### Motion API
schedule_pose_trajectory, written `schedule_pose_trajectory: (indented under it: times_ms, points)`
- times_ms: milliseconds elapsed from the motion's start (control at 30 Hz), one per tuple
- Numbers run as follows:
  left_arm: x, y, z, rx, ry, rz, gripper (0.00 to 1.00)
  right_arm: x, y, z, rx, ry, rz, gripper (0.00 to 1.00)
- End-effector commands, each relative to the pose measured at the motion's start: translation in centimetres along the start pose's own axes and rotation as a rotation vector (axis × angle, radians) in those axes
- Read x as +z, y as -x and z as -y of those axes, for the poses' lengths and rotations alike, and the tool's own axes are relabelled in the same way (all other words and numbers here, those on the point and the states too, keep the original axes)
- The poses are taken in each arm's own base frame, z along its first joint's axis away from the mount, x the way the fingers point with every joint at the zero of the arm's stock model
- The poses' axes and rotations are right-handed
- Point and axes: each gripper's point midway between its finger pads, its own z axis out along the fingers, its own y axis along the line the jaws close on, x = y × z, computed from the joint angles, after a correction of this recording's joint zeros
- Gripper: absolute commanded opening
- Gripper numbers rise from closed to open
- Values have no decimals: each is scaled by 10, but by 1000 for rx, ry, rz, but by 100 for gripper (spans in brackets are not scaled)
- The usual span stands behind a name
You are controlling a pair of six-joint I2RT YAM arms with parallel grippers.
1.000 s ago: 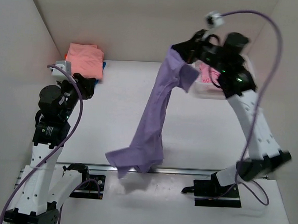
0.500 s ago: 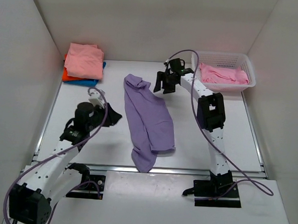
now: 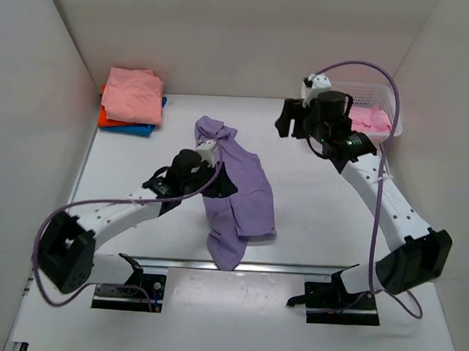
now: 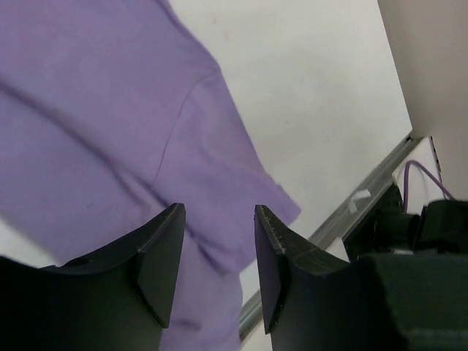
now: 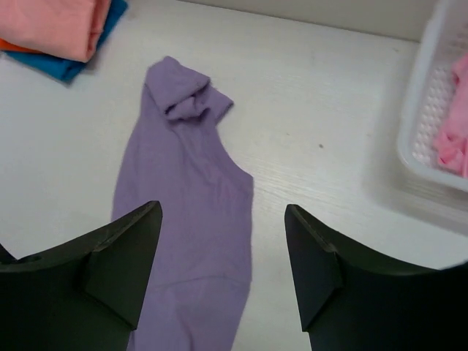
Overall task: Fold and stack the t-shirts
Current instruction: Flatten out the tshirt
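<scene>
Lavender t-shirt (image 3: 237,195) lies lengthwise at mid-worktop (image 3: 319,203), bunched at its far end. The left tool (image 3: 221,183) covers part of the shirt's left edge. Its fingers are spread above the cloth; contact cannot be confirmed. The left wrist view crops the shirt on three sides. The right arm hides much of the basket (image 3: 386,95), with only part of its pink shirt (image 3: 371,118) visible. The right tool (image 3: 288,120) is released and holds nothing. Half a second earlier, the left tool stood left of the shirt, and the right tool sat low at the bunched end; the shirt has not shifted.
</scene>
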Motion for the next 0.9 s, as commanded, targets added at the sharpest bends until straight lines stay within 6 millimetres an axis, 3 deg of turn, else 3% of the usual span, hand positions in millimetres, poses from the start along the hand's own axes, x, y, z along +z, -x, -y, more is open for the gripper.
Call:
schedule_pose_trajectory:
  times_ms: [0, 33, 100, 167, 200, 233, 267, 300, 333, 367, 467, 700, 867]
  points:
    - [27, 20, 16, 43, 46, 10, 54, -8, -54, 46, 12, -163, -82, 66]
    - [39, 15, 19, 46, 59, -27, 54, -21, -50, 51, 49, -176, -53, 65]
    - [65, 2, 15, 41, 97, -98, 55, -39, -61, 60, 103, -179, -29, 66]
    - [85, -5, 35, 50, 75, -151, 58, -55, -66, 82, 145, -229, -15, 66]
    - [98, -9, 34, 52, 104, -180, 59, -62, -75, 88, 157, -246, -19, 66]
    - [104, -18, 38, 71, 116, -207, 60, -62, -84, 92, 178, -231, -35, 66]
    - [113, -30, 41, 79, 137, -258, 62, -71, -80, 99, 188, -245, -8, 66]
    - [121, -43, 32, 86, 177, -296, 63, -75, -86, 100, 192, -239, -5, 66]
    - [126, -42, 39, 97, 179, -293, 63, -77, -90, 109, 214, -250, -5, 66]
    - [131, -54, 39, 102, 192, -326, 62, -84, -88, 114, 220, -259, 10, 66]
    - [142, -76, 27, 93, 244, -359, 62, -92, -94, 123, 235, -252, 25, 65]
    - [167, -119, 19, 176, 361, -480, 64, -102, -99, 128, 268, -235, 62, 64]
    - [170, -155, 3, 239, 432, -583, 61, -112, -97, 128, 253, -221, 89, 63]
